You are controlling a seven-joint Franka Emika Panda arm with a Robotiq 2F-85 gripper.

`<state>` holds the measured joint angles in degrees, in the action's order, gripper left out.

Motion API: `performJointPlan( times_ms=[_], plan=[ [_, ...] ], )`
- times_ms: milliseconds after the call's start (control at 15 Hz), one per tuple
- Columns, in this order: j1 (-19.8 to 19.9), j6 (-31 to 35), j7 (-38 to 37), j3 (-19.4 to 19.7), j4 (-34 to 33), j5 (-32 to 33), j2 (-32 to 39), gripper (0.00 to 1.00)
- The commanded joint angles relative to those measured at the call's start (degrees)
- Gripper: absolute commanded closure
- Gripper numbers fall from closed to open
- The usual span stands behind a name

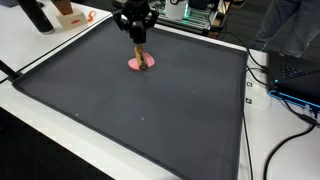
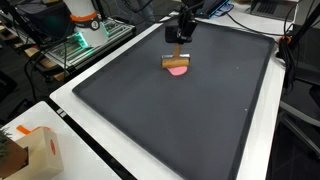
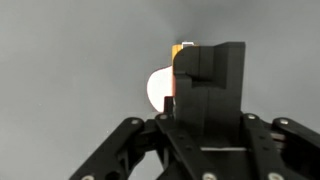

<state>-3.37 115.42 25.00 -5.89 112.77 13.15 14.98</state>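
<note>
A pink disc (image 1: 136, 65) (image 2: 179, 71) lies on the far part of the black mat (image 1: 130, 110) (image 2: 180, 120). A small brown roller (image 1: 144, 62) (image 2: 176, 58) stands on or just over the disc. My gripper (image 1: 139, 48) (image 2: 179, 44) comes straight down onto the roller and looks shut on it. In the wrist view the black fingers (image 3: 208, 75) fill the middle as one closed mass. Only an orange-brown edge of the roller (image 3: 177, 52) and a pale slice of the disc (image 3: 157, 88) show beside them. Whether the roller touches the disc is hidden.
The mat covers most of a white table (image 1: 40, 120). A cardboard box (image 2: 35, 150) sits at one table corner. Electronics with green lights (image 2: 75, 42), cables (image 1: 290, 130) and a laptop (image 1: 295, 75) line the table's edges.
</note>
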Motion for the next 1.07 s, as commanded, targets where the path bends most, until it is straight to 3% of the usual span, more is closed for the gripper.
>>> performJointPlan(
  times_ms=[0, 1000],
  plan=[
    [0.6, 4.1, -1.7, 1.8, -0.6, 3.5, 4.6, 0.77],
    [1.1, 5.5, -2.0, 3.2, -1.8, 3.6, 6.0, 0.77]
  ],
)
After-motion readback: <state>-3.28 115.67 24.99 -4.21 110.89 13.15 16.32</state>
